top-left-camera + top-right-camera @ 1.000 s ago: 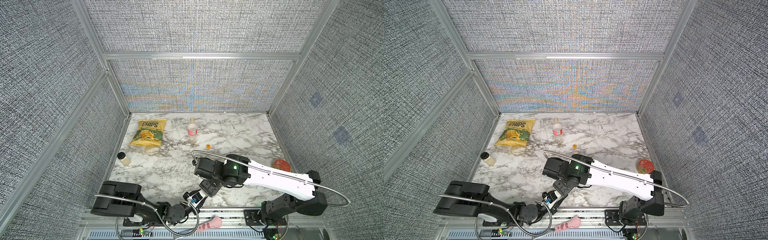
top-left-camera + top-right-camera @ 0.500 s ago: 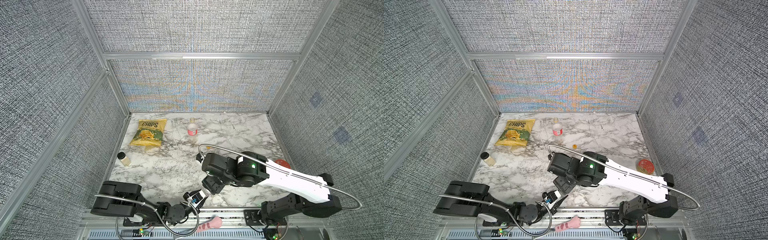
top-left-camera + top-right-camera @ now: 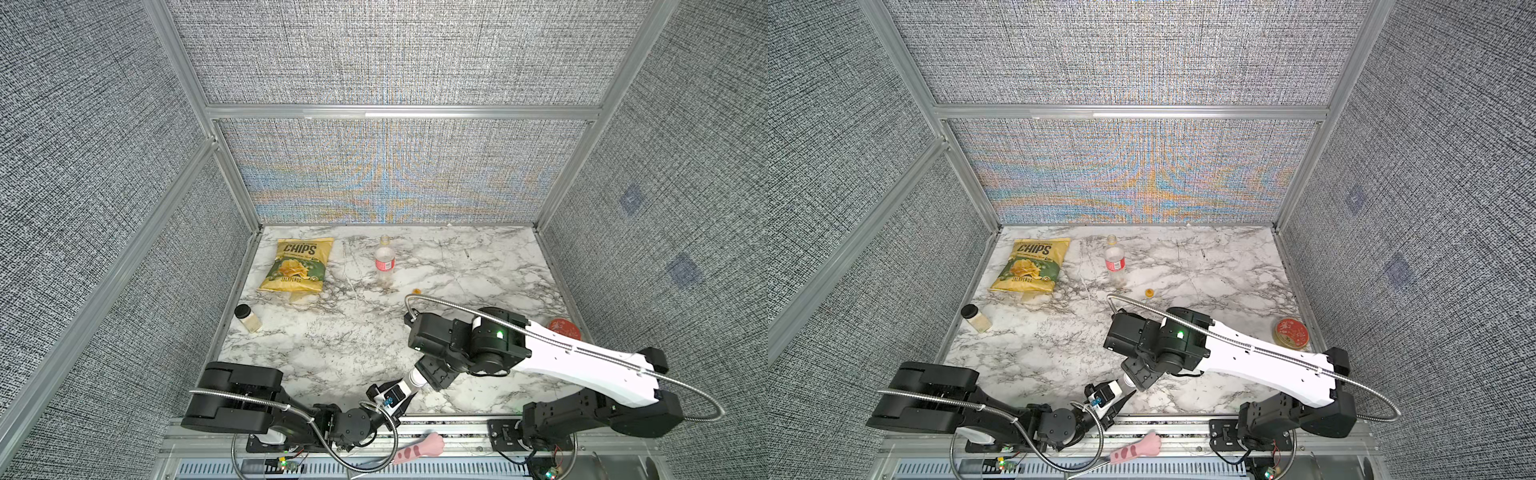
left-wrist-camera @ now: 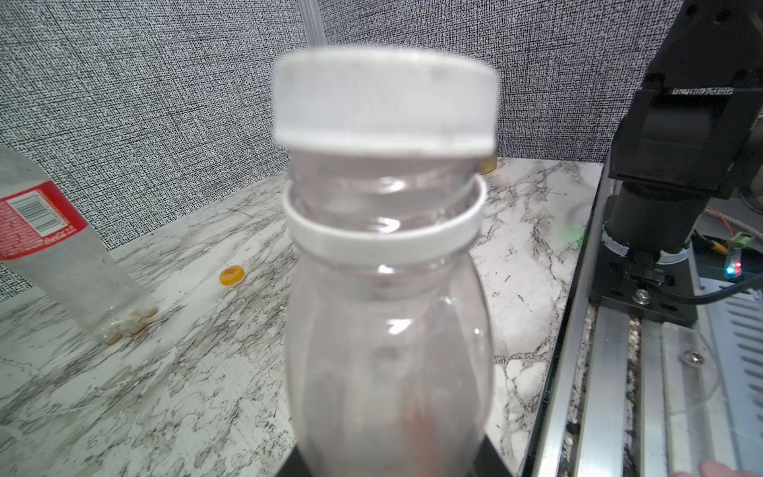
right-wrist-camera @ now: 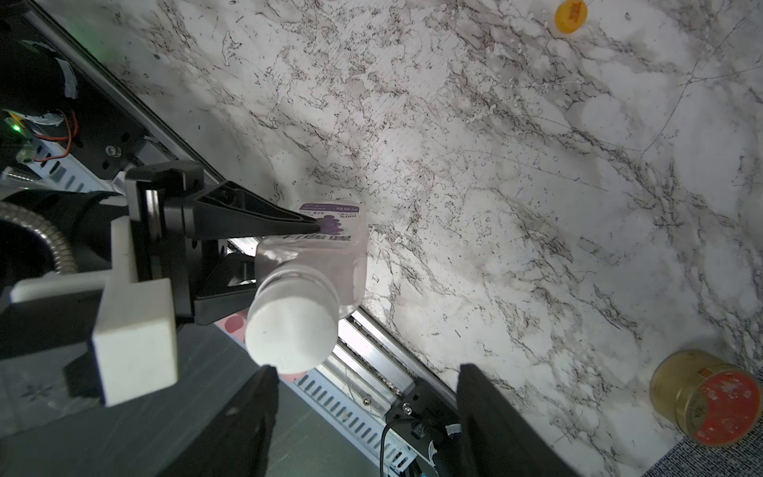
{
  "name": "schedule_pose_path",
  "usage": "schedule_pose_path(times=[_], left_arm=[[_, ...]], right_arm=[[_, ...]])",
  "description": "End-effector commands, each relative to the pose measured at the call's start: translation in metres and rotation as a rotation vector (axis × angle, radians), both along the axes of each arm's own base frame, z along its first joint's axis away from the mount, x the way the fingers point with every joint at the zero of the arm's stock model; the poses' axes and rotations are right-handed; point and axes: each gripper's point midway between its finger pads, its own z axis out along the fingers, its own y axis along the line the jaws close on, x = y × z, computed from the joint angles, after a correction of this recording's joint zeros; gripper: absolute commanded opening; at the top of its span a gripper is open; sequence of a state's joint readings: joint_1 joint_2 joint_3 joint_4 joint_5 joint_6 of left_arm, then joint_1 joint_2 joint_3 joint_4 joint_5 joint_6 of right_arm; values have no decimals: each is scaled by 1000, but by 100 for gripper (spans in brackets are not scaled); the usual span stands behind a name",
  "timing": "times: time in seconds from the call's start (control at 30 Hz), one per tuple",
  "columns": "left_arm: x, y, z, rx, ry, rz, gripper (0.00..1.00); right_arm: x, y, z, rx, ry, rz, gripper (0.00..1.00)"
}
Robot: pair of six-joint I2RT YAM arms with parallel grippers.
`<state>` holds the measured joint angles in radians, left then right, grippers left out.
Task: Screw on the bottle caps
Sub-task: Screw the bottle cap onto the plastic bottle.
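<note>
The left gripper (image 3: 1119, 395) is closed tight on the short clear bottle (image 5: 330, 264). It holds the bottle by its sides, at the front edge of the table (image 3: 478, 266), near the middle. I cannot tell if the bottom of the bottle touches the table.

The white cap (image 5: 289, 334) sits on top of this bottle. In the left wrist view, some bare neck shows between the cap and a white ring lower down.

The right gripper (image 5: 367, 371) is close to the cap. Its two fingers are wide apart and hold nothing. The cap is just past the finger tips, nearer to one finger, and does not touch them.

The tall bottle with the red label (image 3: 384, 264) stands up near the back edge of the table, around the middle. Its mouth is open, with no cap on it. The small orange cap (image 3: 416, 290) lies flat on the table near that bottle, a bit toward the front and the right. They do not touch.

A yellow bag of chips (image 3: 299, 266) lies by the back left corner. A little jar with a black lid (image 3: 247, 318) is by the left edge. A round gold tin with a red lid (image 3: 1291, 332) sits by the right edge.
</note>
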<state>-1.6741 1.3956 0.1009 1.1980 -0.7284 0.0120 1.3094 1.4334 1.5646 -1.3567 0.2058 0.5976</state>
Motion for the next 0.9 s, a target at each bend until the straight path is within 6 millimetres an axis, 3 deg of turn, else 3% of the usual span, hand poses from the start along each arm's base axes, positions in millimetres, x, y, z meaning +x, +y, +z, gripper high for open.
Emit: schedule_pose_path(times=[0.0,0.53,0.87], left_arm=[[0,-1,7,-35,6,-1,34],[0,-2,7,-35,4,-2,34],[0,-1,8,-37,3,-2,34]], right_arm=[[-1,1,-2,-2,3,2,71],[-3,13,-18,-9,26,11,71],[9,-5,-17,-33,-10,-31,71]])
